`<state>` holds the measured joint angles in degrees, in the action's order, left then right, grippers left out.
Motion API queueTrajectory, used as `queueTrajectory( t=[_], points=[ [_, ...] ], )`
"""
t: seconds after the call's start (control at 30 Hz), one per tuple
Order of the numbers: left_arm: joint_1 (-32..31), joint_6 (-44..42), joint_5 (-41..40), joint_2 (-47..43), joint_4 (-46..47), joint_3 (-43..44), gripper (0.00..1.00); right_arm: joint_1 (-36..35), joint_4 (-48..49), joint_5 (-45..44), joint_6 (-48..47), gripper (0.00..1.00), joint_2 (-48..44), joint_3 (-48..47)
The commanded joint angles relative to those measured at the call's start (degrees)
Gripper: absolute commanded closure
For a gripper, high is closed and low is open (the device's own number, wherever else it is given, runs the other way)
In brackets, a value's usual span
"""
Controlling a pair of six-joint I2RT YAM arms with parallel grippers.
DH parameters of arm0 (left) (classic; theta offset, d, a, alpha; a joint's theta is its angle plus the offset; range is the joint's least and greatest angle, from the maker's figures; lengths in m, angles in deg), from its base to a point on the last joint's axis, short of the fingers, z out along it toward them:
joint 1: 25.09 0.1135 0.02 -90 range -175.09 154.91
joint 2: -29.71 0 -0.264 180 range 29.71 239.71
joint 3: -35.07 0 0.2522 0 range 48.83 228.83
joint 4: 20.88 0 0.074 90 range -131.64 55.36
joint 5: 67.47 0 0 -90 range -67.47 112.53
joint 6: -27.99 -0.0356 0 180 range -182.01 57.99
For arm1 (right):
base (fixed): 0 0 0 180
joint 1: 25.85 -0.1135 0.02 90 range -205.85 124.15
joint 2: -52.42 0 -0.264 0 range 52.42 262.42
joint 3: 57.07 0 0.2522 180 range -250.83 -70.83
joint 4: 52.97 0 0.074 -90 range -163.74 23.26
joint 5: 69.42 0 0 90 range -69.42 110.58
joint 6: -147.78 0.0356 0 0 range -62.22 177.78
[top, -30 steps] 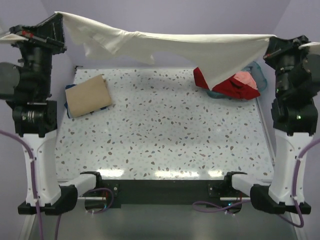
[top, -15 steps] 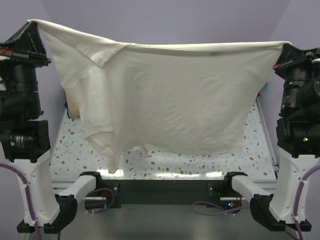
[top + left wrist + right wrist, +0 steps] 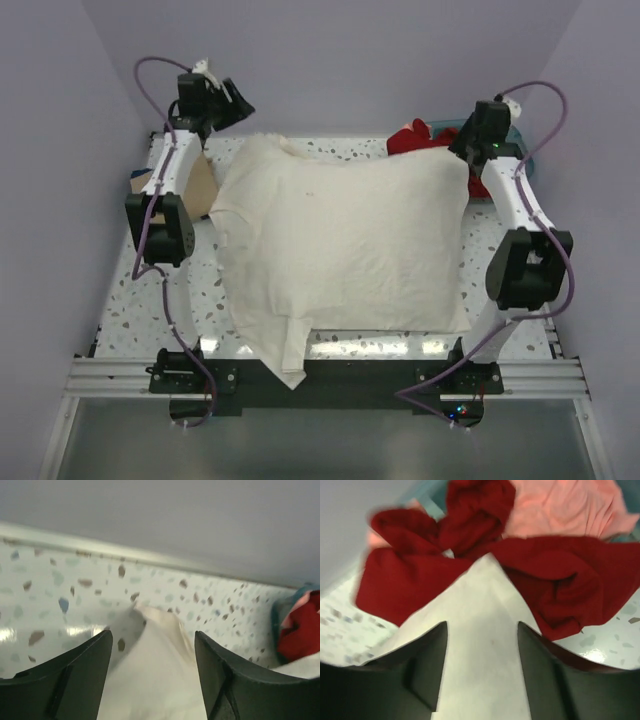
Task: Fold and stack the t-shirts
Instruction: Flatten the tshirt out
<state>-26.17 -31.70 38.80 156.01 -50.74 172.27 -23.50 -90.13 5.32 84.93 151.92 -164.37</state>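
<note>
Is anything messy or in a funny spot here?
Yes. The cream t-shirt is spread out, but a flap at its near-left corner hangs past the table's near edge, over the black bar. The red t-shirt at the far right is a crumpled heap.

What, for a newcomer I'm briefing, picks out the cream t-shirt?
On the speckled table, the cream t-shirt lies spread across the middle, a flap hanging over the near edge. Unlike the crumpled red t-shirt at the far right, it is pale and flat.
</note>
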Motion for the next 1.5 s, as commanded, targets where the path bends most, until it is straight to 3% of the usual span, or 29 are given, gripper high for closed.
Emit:
queueTrajectory(
  t=[0.0, 0.13, 0.37, 0.67, 0.77, 1.0, 1.23, 1.47],
  points=[
    [-3.04, -0.5, 4.12, -4.82, -4.21, 0.86, 0.28, 0.38, -1.83, 4.54, -0.17, 0.34, 1.04, -5.16],
    [-5.33, -1.74, 3.24, -13.34, 0.09, -15.04, 0.21, 0.37, 0.19, 6.3, -2.19, 0.16, -2.63, -1.83],
    [-9.72, -1.83, 1.13, -25.66, -0.52, -40.42, 0.21, -1.91, -0.86, 9.81, -2.46, 0.14, -12.56, 8.88],
    [-11.05, 0.63, 3.15, -28.04, -1.31, -57.76, 0.19, -9.82, -4.46, 15.0, 1.23, 0.14, -15.83, 24.88],
    [-11.05, 0.2, 3.15, -27.51, -1.22, -60.58, 0.18, -10.17, -3.15, 17.28, 3.77, 0.15, -15.48, 31.64],
    [-10.87, -2.0, 0.35, -23.12, -0.69, -62.0, 0.17, -10.08, -1.48, 20.54, 4.22, 0.15, -11.44, 36.93],
    [-9.38, -4.37, -3.52, -15.57, 0.54, -59.63, 0.17, -10.17, 1.25, 21.16, 4.31, 0.15, -4.24, 38.43],
    [-9.11, -6.74, -5.11, -9.15, -0.95, -52.96, 0.17, -10.08, -1.64, 19.05, 3.43, 0.15, 2.08, 33.78]
  ],
)
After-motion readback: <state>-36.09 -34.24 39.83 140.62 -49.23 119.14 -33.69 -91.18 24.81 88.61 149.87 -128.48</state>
